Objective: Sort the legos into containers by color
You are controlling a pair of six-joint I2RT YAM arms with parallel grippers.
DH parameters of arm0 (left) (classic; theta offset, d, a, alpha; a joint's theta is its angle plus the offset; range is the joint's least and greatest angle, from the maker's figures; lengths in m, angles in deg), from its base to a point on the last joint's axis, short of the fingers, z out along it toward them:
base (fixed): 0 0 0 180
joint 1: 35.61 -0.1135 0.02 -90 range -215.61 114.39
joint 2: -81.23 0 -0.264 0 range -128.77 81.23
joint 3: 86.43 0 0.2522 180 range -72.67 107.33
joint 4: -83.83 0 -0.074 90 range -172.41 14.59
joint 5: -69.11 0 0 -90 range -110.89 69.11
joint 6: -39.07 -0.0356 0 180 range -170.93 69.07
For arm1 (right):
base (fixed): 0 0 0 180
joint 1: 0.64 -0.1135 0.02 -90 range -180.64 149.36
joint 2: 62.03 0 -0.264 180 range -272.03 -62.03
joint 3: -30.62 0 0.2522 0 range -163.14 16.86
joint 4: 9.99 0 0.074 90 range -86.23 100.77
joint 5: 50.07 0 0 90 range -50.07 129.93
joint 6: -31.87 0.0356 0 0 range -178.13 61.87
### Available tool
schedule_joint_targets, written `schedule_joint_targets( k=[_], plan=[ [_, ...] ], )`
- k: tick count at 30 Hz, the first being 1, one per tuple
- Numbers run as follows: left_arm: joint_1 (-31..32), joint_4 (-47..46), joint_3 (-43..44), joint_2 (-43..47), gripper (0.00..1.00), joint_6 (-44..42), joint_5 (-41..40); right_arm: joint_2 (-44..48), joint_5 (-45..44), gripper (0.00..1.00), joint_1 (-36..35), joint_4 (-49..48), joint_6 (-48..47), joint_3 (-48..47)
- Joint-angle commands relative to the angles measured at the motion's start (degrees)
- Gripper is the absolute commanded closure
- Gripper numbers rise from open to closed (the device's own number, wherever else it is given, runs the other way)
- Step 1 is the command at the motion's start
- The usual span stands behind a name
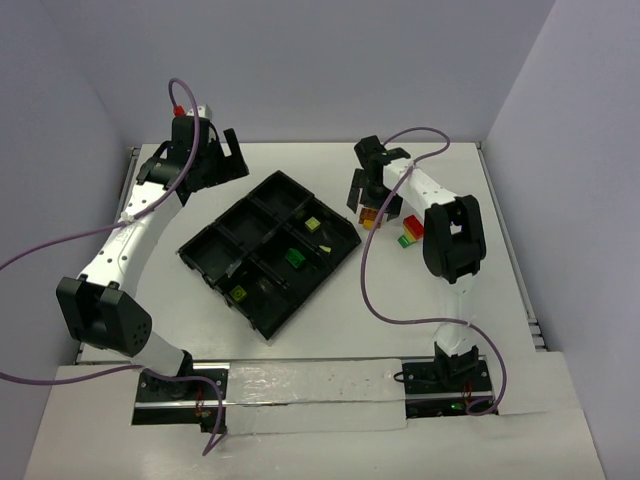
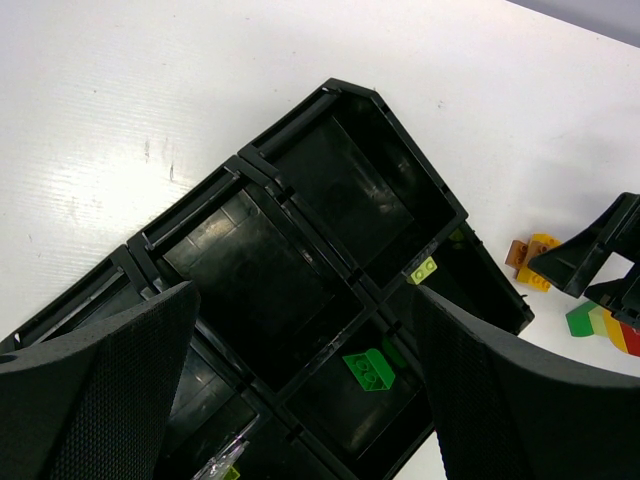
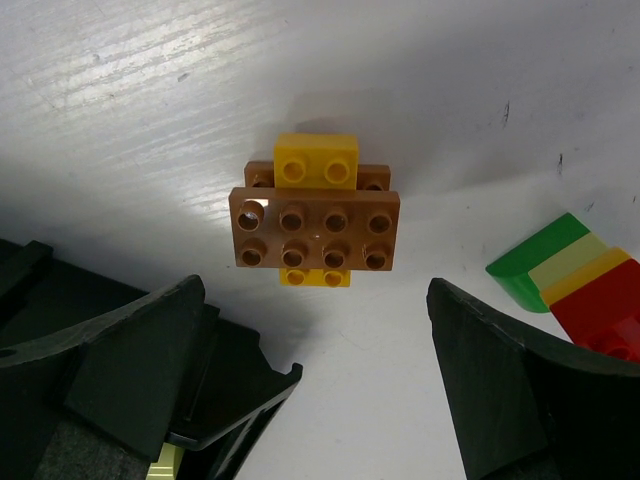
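The black tray of containers (image 1: pixel 213 238) lies at an angle mid-table. One of its right-hand containers holds a pale yellow-green lego (image 1: pixel 313 225), the one beside it a green lego (image 1: pixel 295 257), and a near one a yellow-green lego (image 1: pixel 239 294). My right gripper (image 3: pixel 315 305) stands open just above the table, at an orange plate (image 3: pixel 314 228) stacked with a yellow brick (image 3: pixel 316 158); the stack is between its fingers. My left gripper (image 2: pixel 305 300) hangs open and empty beside the tray (image 2: pixel 350 92).
A stack of green, pale yellow, orange and red bricks (image 3: pixel 570 280) lies on the table right of the orange plate, also seen as the striped stack (image 1: pixel 410 232) beside the right arm. The tray's corner (image 3: pixel 240 390) sits under my right gripper's left finger. Walls enclose the table.
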Motion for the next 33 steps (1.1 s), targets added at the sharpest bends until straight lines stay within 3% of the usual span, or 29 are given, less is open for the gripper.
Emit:
schedule_joint_targets(
  k=[1,20,33],
  plan=[
    [0.4,-0.3,1.3,0.4,0.06,-0.8,0.7,0.3,-0.5,0.00,0.6,-1.3,-0.4,0.5],
    [0.6,-0.2,1.5,0.4,0.06,-0.9,1.2,-1.9,0.6,0.01,1.0,-4.1,-1.0,0.2],
    [0.6,-0.1,1.6,0.4,0.06,-0.9,1.2,-3.5,1.2,0.14,1.1,-4.6,-1.6,-0.5]
  ],
)
